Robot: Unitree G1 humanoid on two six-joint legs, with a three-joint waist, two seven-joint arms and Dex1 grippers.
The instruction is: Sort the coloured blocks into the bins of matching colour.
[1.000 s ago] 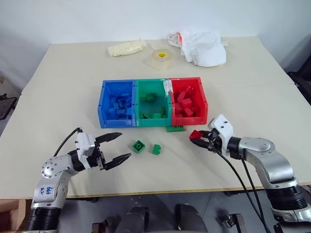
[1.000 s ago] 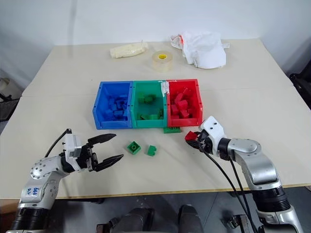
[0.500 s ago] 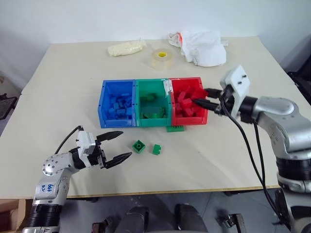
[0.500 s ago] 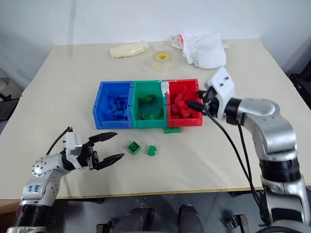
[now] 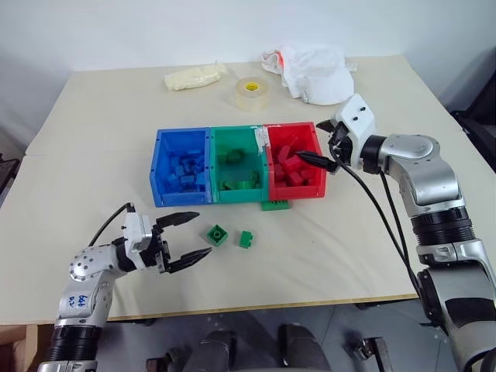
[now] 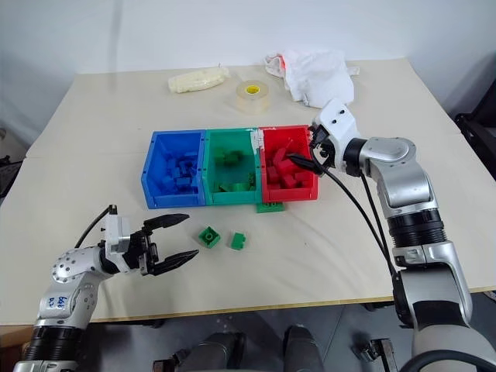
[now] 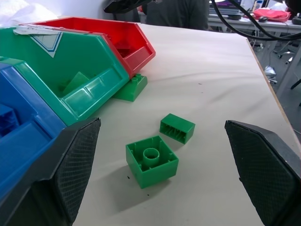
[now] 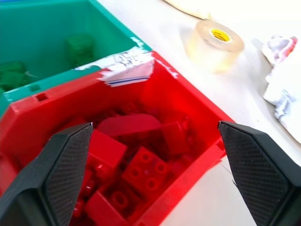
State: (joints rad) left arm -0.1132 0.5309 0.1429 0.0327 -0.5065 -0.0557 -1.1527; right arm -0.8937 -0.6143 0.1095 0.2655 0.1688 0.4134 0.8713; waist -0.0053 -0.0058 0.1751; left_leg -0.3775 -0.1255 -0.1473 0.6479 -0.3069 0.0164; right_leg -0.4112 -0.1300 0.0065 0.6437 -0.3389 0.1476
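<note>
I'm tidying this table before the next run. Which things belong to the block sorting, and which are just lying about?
Belongs to the job:
- blue bin, green bin, red bin, with bricks inside
- two loose green bricks
- flat green plate

Lying about:
- tape roll
- white cloth
- pale bag

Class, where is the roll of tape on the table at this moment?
In the left eye view, the tape roll stands near the table's far edge, behind the green bin, between the pale yellow bag on its left and the crumpled white cloth on its right.
</note>
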